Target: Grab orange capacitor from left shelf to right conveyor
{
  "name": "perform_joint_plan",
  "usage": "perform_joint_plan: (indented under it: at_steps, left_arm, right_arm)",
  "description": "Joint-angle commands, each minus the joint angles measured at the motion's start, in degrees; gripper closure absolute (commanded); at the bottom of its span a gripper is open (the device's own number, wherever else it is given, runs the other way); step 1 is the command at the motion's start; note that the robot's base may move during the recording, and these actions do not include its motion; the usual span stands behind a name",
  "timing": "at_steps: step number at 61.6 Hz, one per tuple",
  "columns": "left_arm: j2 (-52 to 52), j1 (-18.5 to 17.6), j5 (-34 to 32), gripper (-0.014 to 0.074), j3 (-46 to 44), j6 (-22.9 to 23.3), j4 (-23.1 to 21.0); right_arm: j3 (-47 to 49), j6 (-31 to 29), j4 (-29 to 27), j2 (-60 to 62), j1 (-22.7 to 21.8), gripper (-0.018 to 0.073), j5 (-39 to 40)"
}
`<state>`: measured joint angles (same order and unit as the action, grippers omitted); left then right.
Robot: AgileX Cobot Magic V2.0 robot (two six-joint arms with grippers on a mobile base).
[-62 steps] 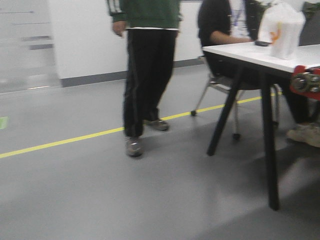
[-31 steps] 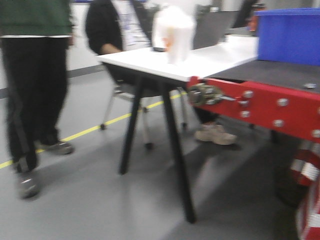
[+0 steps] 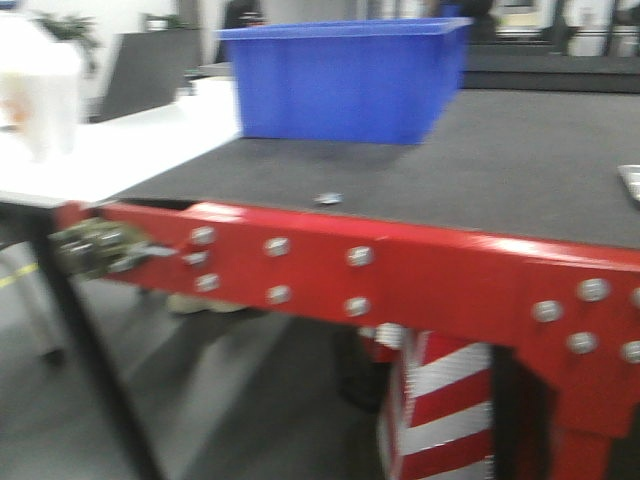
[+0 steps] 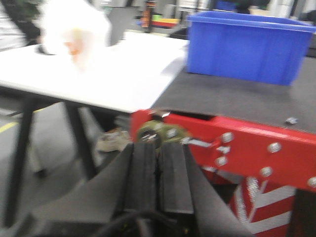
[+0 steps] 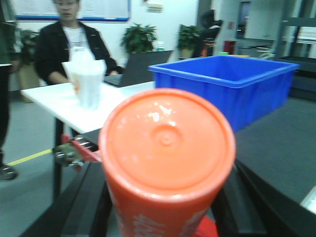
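Observation:
The orange capacitor (image 5: 167,148) fills the right wrist view, its round cap toward the camera and white print on its side. My right gripper (image 5: 165,210) is shut on it, with black fingers (image 5: 91,202) on either side. The right conveyor (image 3: 480,170) lies straight ahead: a dark textured belt on a red bolted frame (image 3: 400,270). It also shows as the belt (image 5: 276,143) beyond the capacitor. My left gripper (image 4: 158,153) is shut with nothing in it, its pads pressed together, and it points at the conveyor's red corner (image 4: 148,121). The left shelf is out of view.
A blue plastic bin (image 3: 345,80) stands on the belt at the back. A small loose bolt (image 3: 328,198) lies near the belt's front edge, and a silver tray (image 3: 630,180) shows at the right edge. A white table (image 3: 110,150) with a white bag (image 3: 35,90) adjoins the left. A seated person (image 5: 69,44) is behind it.
The front view has swung right, from the floor and standing person past the white table, to the conveyor, which now fills the frame close up.

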<state>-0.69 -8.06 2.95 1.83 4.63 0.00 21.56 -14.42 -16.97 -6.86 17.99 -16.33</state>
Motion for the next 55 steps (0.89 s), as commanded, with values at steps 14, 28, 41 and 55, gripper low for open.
perform_joint_plan:
  at_steps: [14,28,41,55]
  left_arm:
    - [-0.89,-0.26,-5.02,0.0701,-0.37,0.08,0.00]
    - [-0.89,-0.26,-5.02,0.0701,-0.37,0.08,0.00]
    - [-0.89,-0.26,-5.02,0.0701,-0.37,0.08,0.00]
    - [-0.89,-0.26,-5.02,0.0701,-0.37,0.08,0.00]
  right_arm:
    - [1.58,-0.15,-0.34,-0.92,-0.29,0.0503,5.47]
    - [1.58,-0.15,-0.34,-0.92,-0.29,0.0503,5.47]
    - [1.58,-0.15,-0.34,-0.92,-0.29,0.0503,5.47]
    - [1.58,-0.15,-0.34,-0.92,-0.29,0.0503,5.47]
